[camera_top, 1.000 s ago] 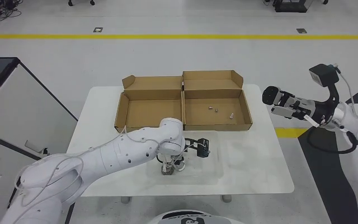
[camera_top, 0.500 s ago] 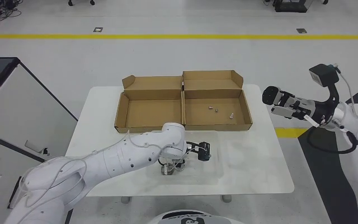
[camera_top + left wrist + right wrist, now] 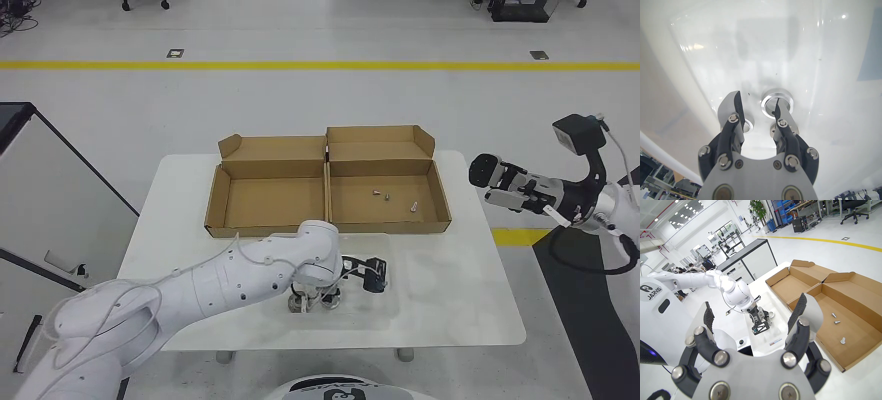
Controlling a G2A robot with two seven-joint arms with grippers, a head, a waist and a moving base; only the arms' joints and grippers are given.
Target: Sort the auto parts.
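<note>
By the desk's [image 3: 178, 215] front edge, the left gripper [image 3: 757, 98] is hanging open, one finger in a ring [image 3: 786, 94]; the right gripper [image 3: 754, 301] is hanging open too.

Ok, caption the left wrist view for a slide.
Open left gripper in a white tray, one fingertip over a metal ring.

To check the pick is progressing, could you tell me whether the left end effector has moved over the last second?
Yes. In the top view the left end effector has shifted right and slightly away from the boxes, toward the table's near edge.
</note>
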